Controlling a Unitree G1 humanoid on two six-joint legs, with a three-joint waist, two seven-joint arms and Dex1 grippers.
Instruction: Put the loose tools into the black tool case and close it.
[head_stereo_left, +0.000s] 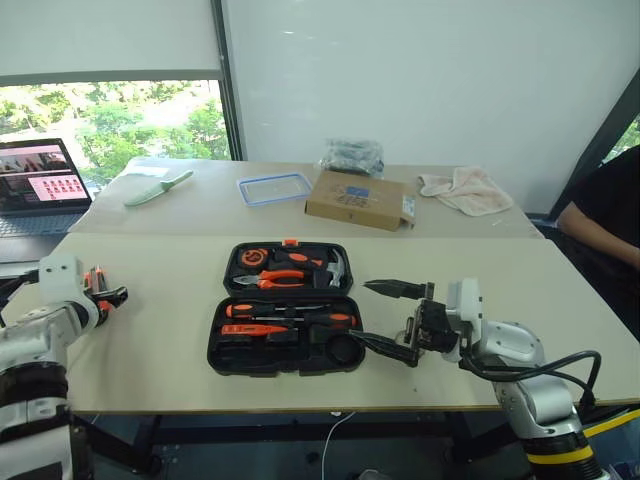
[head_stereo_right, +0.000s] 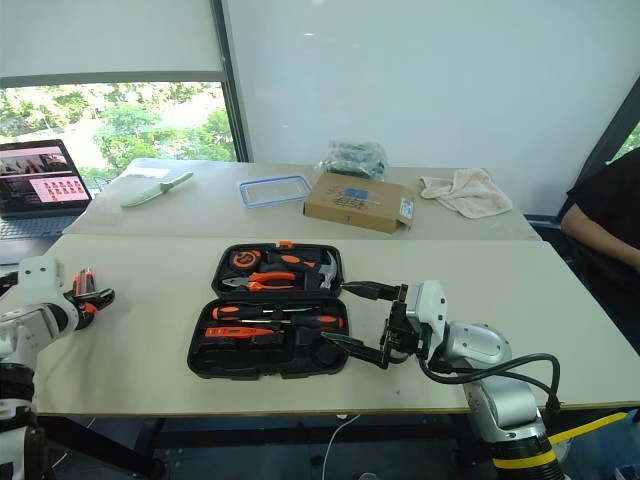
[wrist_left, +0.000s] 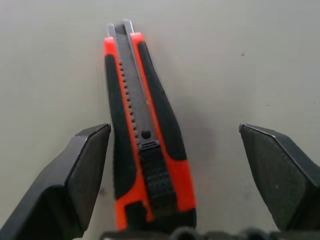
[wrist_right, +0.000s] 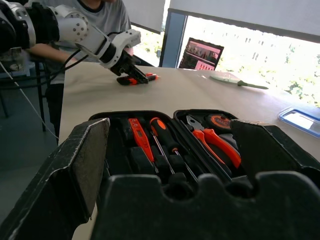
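The black tool case lies open in the middle of the near table. Its lower half holds a slim orange screwdriver, black-and-orange screwdrivers and a dark tape roll. At the table's far left lies the black-and-orange utility knife. My left gripper is open, one finger on each side of the knife without touching it. My right gripper is open and empty, level, pointing at the case's right edge.
The case's upper half holds pliers, a tape measure and a hammer. The far table carries a cardboard box, a pale green knife, a blue-rimmed lid and a cloth; a laptop stands off its left edge. A person sits at right.
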